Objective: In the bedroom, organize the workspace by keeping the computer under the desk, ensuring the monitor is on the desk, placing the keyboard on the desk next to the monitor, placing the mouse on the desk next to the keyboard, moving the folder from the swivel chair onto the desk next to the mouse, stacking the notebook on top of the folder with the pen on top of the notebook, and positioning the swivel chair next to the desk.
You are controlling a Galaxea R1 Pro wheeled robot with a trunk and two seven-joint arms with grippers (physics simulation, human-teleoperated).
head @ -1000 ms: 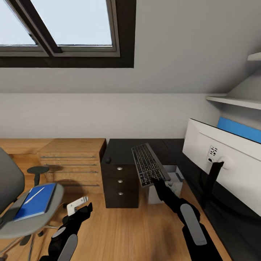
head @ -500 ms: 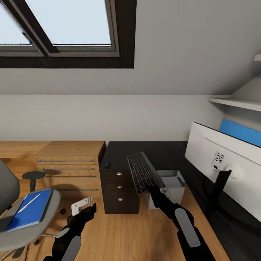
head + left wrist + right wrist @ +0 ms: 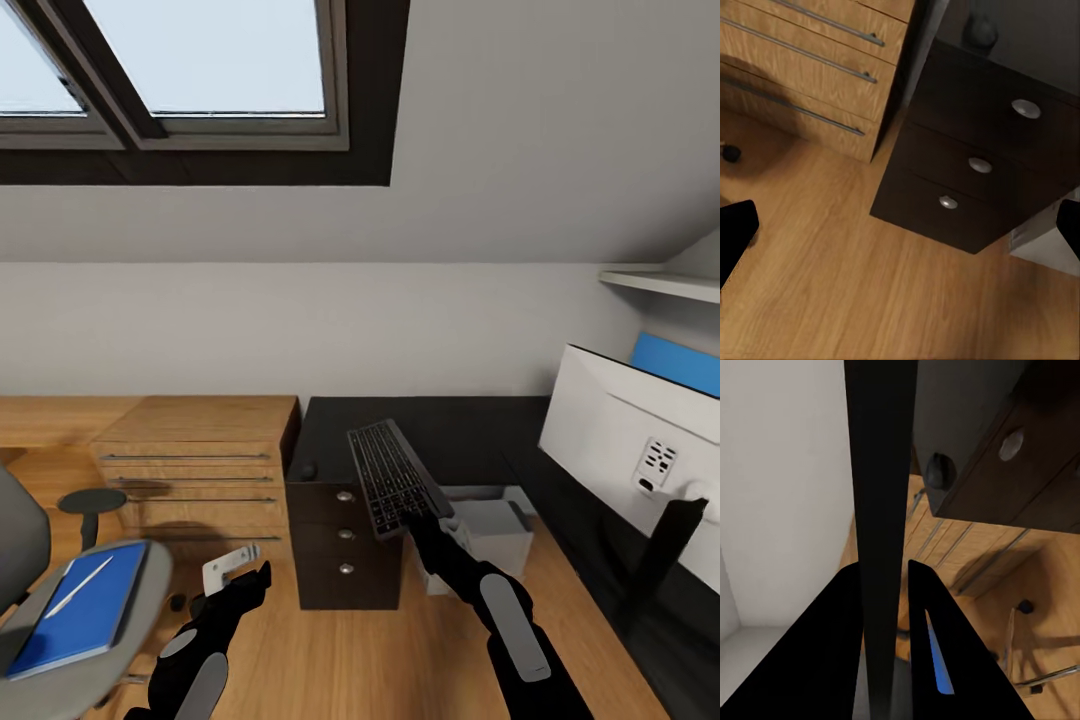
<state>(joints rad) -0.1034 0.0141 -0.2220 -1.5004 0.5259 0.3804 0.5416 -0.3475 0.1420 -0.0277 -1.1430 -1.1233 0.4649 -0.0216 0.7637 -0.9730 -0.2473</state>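
Right gripper (image 3: 420,517) pinches the keyboard (image 3: 394,477) by its near edge, tilted above the desk (image 3: 450,430); the mouse (image 3: 308,470) lies just beyond. Left gripper (image 3: 245,572) is spread.

The worktop (image 3: 450,435), an L-shaped glossy black surface, is shown against the grey wall, carried at one end by a dark brown three-drawer unit (image 3: 345,535) with round silver knobs. A small dark mouse (image 3: 308,470) is seen lying on the worktop near the corner above the drawers. The monitor (image 3: 625,450) is seen standing on the worktop's other wing, its pale back turned to the camera. On the wooden floor (image 3: 350,660), the pale computer (image 3: 490,535) is seen under the worktop, just beside the drawer unit, and light wooden low shelving (image 3: 195,460) stands on the unit's other side.
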